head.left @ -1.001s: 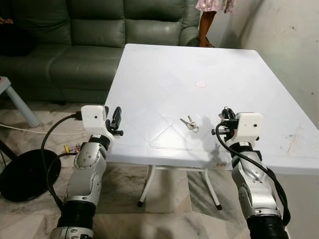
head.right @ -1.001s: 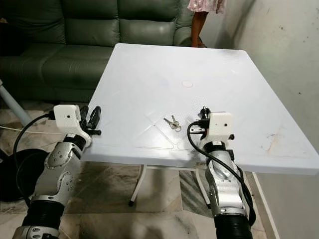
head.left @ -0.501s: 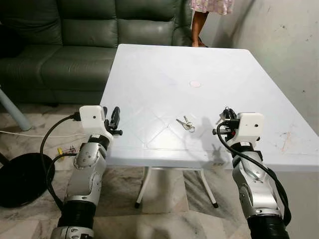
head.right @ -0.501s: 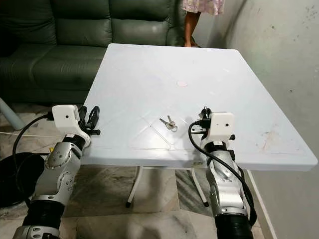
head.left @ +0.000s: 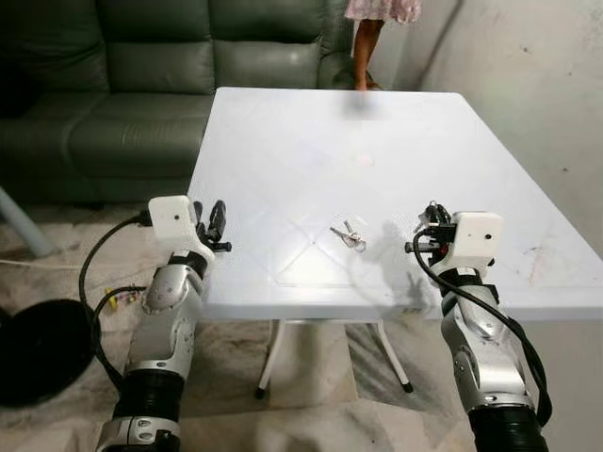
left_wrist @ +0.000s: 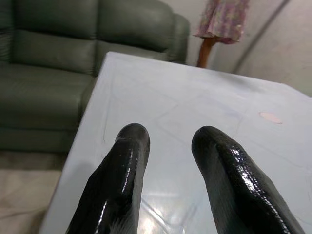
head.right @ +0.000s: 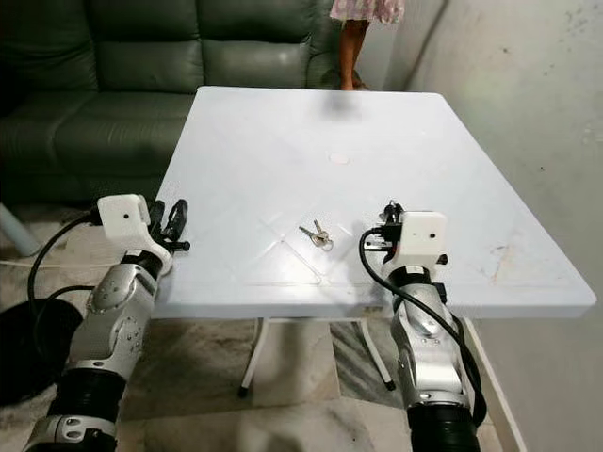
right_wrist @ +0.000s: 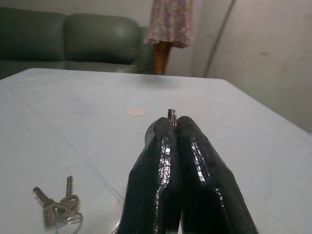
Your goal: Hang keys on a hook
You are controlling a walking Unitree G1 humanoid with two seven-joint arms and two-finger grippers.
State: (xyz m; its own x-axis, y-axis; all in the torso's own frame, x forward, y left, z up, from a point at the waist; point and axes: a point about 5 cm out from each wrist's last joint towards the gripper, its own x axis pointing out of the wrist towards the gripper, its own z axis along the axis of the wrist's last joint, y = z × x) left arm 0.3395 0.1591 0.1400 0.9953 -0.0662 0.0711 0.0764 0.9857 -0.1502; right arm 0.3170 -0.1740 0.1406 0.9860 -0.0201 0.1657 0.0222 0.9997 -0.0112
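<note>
The right gripper (right_wrist: 171,127), two glossy black rounded fingers on a silver jointed arm, hovered over the near right part of the table with its fingers pressed together on a thin metal ring (right_wrist: 171,115) that poked up between the tips; what hung from the ring could not be seen. Just to that gripper's left, apart from it, a small bunch of dull silver keys on a wire ring (head.left: 349,235) lay flat on the smooth white plastic square table (head.left: 283,141), whose top carried faint moulded diagonal lines. The left gripper (left_wrist: 168,139) hung at the table's near left edge, its shiny fingers parted with a clear gap and nothing between them. Farther ahead of both grippers, a small pale round disc (head.right: 339,159) sat near the table's middle. Beyond the far edge stood a dark green padded leather sofa (head.left: 113,66) and the bare legs and floral skirt hem of a person (head.left: 372,28). Compared with a second before, the whole scene sat shifted in view while both arms kept their poses, and the keys had not moved on the table.
</note>
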